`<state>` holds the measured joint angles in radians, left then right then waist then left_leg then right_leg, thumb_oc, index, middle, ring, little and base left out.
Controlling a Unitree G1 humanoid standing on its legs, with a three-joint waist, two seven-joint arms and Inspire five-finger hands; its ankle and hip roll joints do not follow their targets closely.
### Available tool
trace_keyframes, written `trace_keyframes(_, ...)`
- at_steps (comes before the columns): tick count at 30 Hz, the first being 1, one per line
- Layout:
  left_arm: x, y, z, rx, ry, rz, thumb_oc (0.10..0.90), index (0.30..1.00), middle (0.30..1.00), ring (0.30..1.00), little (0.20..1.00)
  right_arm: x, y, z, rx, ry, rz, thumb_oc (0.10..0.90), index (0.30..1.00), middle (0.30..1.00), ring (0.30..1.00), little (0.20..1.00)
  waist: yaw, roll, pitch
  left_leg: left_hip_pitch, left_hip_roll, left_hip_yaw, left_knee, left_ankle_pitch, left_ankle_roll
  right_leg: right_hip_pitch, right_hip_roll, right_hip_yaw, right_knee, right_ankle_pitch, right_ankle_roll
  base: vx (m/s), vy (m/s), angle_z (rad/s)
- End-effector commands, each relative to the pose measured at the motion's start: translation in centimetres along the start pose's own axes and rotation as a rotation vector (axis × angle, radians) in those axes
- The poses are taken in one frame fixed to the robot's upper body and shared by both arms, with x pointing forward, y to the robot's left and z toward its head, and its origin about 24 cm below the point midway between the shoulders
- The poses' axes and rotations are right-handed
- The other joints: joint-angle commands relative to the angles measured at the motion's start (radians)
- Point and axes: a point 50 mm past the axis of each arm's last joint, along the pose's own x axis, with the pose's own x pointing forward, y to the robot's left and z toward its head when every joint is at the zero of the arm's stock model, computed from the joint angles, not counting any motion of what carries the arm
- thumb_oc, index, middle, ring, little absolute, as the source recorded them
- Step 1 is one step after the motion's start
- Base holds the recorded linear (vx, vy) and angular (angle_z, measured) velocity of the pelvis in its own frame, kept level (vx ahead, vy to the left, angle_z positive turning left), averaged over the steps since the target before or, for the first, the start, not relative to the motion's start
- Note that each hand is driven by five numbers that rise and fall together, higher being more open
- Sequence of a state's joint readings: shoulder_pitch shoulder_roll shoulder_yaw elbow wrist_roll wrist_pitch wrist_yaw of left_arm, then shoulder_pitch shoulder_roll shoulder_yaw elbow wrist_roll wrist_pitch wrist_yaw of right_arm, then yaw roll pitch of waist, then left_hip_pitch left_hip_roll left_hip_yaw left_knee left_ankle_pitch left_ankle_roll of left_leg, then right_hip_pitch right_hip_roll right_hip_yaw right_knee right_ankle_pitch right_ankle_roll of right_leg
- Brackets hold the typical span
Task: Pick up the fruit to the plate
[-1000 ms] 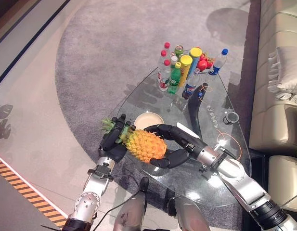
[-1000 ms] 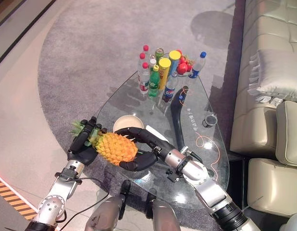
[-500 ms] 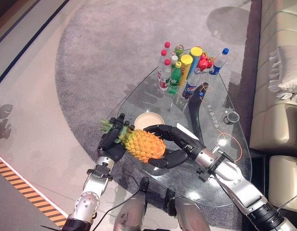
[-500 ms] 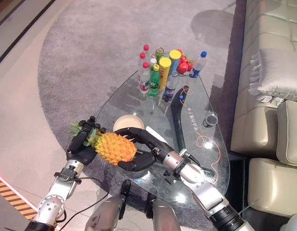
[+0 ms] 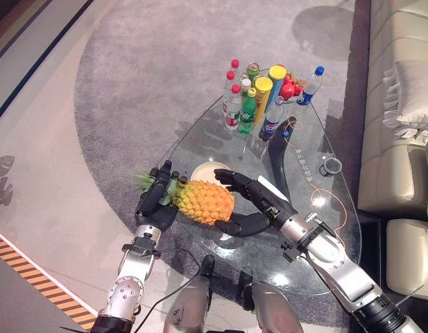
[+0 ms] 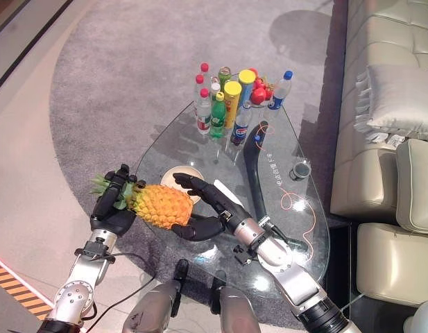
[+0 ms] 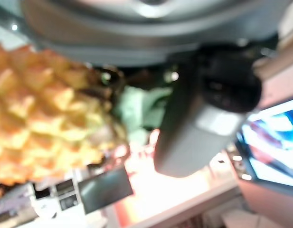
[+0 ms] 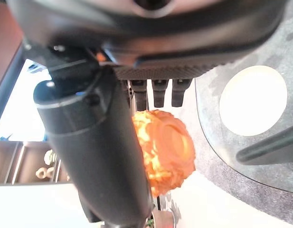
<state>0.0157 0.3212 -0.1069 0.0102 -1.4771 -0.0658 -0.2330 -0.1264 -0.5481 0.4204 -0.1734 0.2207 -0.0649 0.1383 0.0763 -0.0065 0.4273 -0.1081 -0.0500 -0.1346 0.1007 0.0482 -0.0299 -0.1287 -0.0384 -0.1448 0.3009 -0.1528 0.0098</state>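
The left hand (image 5: 154, 205), fingers curled round the leafy crown, holds the pineapple (image 5: 203, 202) sideways above the near-left edge of the glass tabletop (image 5: 318, 229), and the right hand, fingers and thumb opening, lets go of the base. Just beyond sits the round plate (image 5: 204, 168); bottles (image 5: 250, 109) cluster at the far end.

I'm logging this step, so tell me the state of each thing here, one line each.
pineapple: lifted, lying sideways, held by the left hand by the table's near edge
left hand: shut on the leafy crown
right hand: fingers opening, letting go of the fruit's body
plate: empty, on the glass table
bottles: upright, capped, clustered at the far end
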Motion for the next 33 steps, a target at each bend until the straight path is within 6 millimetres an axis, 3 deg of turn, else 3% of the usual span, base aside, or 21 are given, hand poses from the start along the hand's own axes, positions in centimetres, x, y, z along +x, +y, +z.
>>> trace_keyframes(1,0.6,-5.2,-0.4,-0.056,-0.029,-0.340,0.100,0.300,0.300,0.300,0.200,0.7,-2.0,3.5,-0.033,-0.188,-0.140,0.800,0.900,0.900,0.900,0.900,-0.007,-0.014,-0.060,0.012,-0.050,0.036,0.102,-0.096,0.013,0.105,0.003,0.031,-0.139,0.077,0.043,0.00,0.000,0.00)
trace_keyframes(8,0.5,-4.8,0.6,0.042,-0.090,-0.316,0.100,0.300,0.300,0.300,0.200,0.0,-2.5,2.5,-0.007,-0.147,-0.192,0.800,0.900,0.900,0.900,0.900,-0.011,-0.015,-0.071,0.027,-0.046,0.042,0.091,-0.095,0.012,0.118,0.002,0.034,-0.150,0.080,0.049,0.02,0.014,-0.05)
trace_keyframes(21,1.5,-5.9,5.9,0.649,-0.461,-0.143,0.100,0.300,0.300,0.300,0.200,-0.5,-1.8,-1.3,0.079,0.034,-0.189,0.800,0.900,0.900,0.900,0.900,-0.031,-0.007,-0.062,0.010,-0.040,0.049,0.102,-0.092,-0.004,0.103,-0.002,0.055,-0.144,0.078,0.056,0.00,0.003,0.00)
trace_keyframes(23,2.3,-7.0,6.9,0.767,-0.566,-0.138,0.100,0.300,0.300,0.300,0.200,-0.2,-2.0,-1.9,0.078,0.064,-0.185,0.800,0.900,0.900,0.900,0.900,-0.041,-0.007,-0.036,-0.026,-0.039,0.059,0.127,-0.091,-0.009,0.068,-0.004,0.067,-0.126,0.080,0.056,-0.09,0.060,-0.04)
trace_keyframes(33,5.4,-11.8,8.8,0.956,-0.859,-0.166,0.100,0.300,0.300,0.300,0.200,2.3,-2.4,-1.4,0.072,0.054,-0.165,0.800,0.900,0.900,0.900,0.900,-0.082,-0.016,0.079,-0.151,-0.024,0.109,0.176,-0.084,-0.010,-0.082,0.007,0.131,-0.077,0.109,0.057,-0.13,0.043,-0.13)
